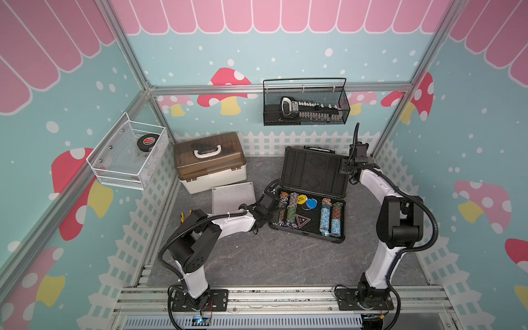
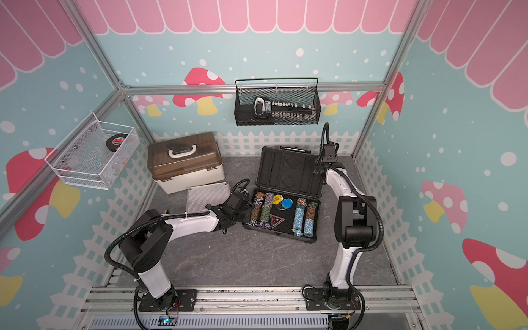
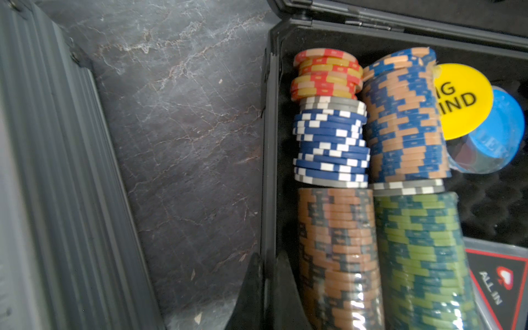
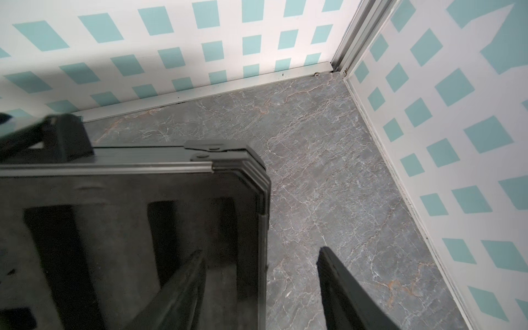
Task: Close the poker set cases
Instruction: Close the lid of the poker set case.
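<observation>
the dark grey case (image 1: 305, 235) lies open on the right half of the table (image 1: 257, 265). its lid (image 1: 314, 174) stands up at the back with the handle on top. rows of poker chips (image 3: 331, 143) lie in the base, a yellow "big blind" disc (image 3: 463, 100) and a blue disc (image 3: 498, 134) sit beside them, and a triangular "all in" card lies near the front.

the left hand (image 3: 267, 285) is pressed together on the base's left side wall, one finger outside it and one inside next to the chips.

the right hand (image 4: 257, 268) is at the lid's right edge near the top corner. its fingers are spread, one over the lid's inner face and one outside, with the edge between them. i cannot tell whether either finger touches the lid.

the silver case (image 1: 233, 198) lies flat and closed just left of the dark one, beside the left arm's wrist. behind it stands a cream box (image 1: 210, 174) with a brown lid and a white handle.

a white wire basket (image 1: 114, 155) on the left wall holds a puck (image 1: 145, 141). a black mesh basket (image 1: 305, 120) hangs on the back wall.
</observation>
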You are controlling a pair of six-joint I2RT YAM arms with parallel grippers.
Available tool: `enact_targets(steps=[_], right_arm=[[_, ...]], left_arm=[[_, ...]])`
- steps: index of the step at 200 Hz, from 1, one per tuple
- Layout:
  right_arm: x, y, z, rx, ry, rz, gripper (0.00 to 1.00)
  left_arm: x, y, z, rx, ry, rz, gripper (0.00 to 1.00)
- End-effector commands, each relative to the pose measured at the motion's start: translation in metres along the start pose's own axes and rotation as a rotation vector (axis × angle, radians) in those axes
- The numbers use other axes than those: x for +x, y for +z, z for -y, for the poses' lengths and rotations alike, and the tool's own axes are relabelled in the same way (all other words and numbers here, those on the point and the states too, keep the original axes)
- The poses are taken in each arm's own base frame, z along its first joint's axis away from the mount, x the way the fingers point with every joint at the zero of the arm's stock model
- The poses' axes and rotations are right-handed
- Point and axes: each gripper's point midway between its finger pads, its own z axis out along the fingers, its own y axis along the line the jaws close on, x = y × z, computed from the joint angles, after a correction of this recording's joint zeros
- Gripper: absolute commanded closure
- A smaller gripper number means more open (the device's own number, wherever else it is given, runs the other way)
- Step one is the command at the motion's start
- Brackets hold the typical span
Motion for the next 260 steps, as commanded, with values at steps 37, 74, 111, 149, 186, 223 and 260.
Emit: enact_targets(steps=[37,74,111,149,186,223,260], right_arm=[[0.002,0.013,-0.008,-0.015,-0.012,-0.01,0.48],[-0.002,0.016,-0.009,-0.012,-0.018,0.004,0.55],[-0.002,0.024,-0.013,-0.023,-0.028,-0.006,0.65],[0.002,0.026,-0.015,-0.029,-0.038,-0.02,0.85],[0.004,0.021,-0.014,-0.035,-0.053,-0.017,1.0],[0.007,0.013,-0.014,-0.056,-0.06,0.006,1.0],[0.008,-0.003,-0.015,-0.091,-0.062,0.066,1.0]], left_arm=[[0.064,0.005,-0.082,-0.299,-0.012,-0.201,1.0],[0.064,0.005,-0.082,-0.3,-0.012,-0.202,1.0],[0.066,0.005,-0.084,-0.305,-0.013,-0.204,1.0],[0.066,0.004,-0.084,-0.306,-0.013,-0.203,1.0],[0.066,0.005,-0.084,-0.305,-0.014,-0.203,1.0],[0.066,0.007,-0.082,-0.298,-0.018,-0.205,1.0],[0.066,0.009,-0.081,-0.293,-0.019,-0.204,1.0]])
